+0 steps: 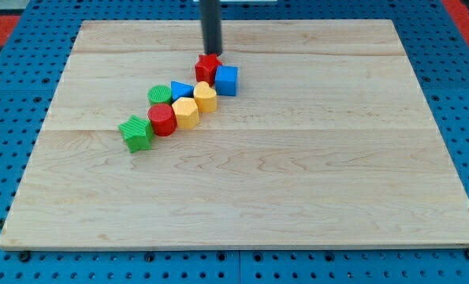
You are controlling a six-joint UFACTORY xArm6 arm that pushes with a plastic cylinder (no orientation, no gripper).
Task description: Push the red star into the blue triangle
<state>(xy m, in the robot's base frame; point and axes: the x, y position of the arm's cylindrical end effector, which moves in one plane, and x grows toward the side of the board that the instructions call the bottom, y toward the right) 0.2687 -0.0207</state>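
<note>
Red star touching blue cube; blue triangle near; my tip behind star.

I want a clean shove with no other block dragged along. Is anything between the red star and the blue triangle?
Nothing visible stands between them. My tip sits just above the red star; the blue triangle lies lower left across a small bare gap. The yellow block and blue cube flank that path closely.

rod: dark, upright, from the view's top | my tip: on board
</note>
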